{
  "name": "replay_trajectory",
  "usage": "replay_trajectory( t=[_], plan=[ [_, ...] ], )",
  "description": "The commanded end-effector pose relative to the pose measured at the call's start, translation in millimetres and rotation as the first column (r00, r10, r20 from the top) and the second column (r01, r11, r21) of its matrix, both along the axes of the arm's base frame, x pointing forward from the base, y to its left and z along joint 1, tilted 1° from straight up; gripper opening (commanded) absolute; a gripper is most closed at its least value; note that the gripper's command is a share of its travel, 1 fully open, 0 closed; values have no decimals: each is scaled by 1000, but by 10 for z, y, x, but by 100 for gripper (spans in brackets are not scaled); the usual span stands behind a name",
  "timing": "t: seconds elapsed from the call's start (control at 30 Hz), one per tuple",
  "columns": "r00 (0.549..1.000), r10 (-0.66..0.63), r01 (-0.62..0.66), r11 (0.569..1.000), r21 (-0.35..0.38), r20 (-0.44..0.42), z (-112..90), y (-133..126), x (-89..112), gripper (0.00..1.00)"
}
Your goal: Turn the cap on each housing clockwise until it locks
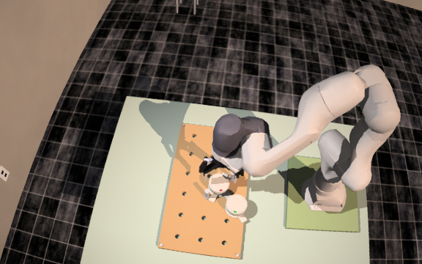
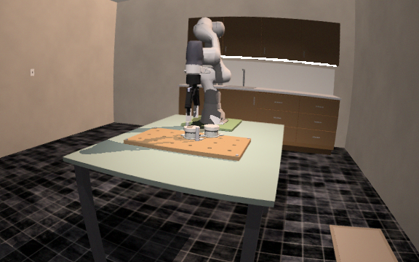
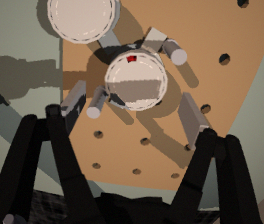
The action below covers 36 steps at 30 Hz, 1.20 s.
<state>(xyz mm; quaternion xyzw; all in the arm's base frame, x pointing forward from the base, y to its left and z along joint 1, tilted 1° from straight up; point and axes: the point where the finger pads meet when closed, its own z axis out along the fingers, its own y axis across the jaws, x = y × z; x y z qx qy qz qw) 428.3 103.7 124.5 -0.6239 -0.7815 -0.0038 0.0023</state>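
Two white round housings with caps stand upright on the orange pegboard [image 1: 204, 191]. The cap with a red mark [image 1: 218, 184] [image 3: 136, 79] sits near the board's middle. The cap with a green mark [image 1: 236, 206] [image 3: 83, 7] stands beside it at the board's right edge. My gripper [image 3: 133, 96] is open and empty. It hangs above the red-marked cap, with the fingertips at either side of it and apart from it. In the exterior view the gripper [image 2: 191, 120] hangs just above the housings [image 2: 201, 132].
The pegboard has several dark holes and lies on a pale green table [image 1: 130, 205]. My arm's base stands on a green mat at the table's right side. The red-marked housing has short side pegs [image 3: 173, 52].
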Motion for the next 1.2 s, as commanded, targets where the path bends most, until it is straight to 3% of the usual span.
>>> replay_trajectory(
  t=[0.0, 1.17],
  plan=[
    [1000, 11, -11, 1000, 0, 7, -51, 7, 22, 78],
    [1000, 11, -11, 1000, 0, 7, -423, 6, 28, 78]
  ],
)
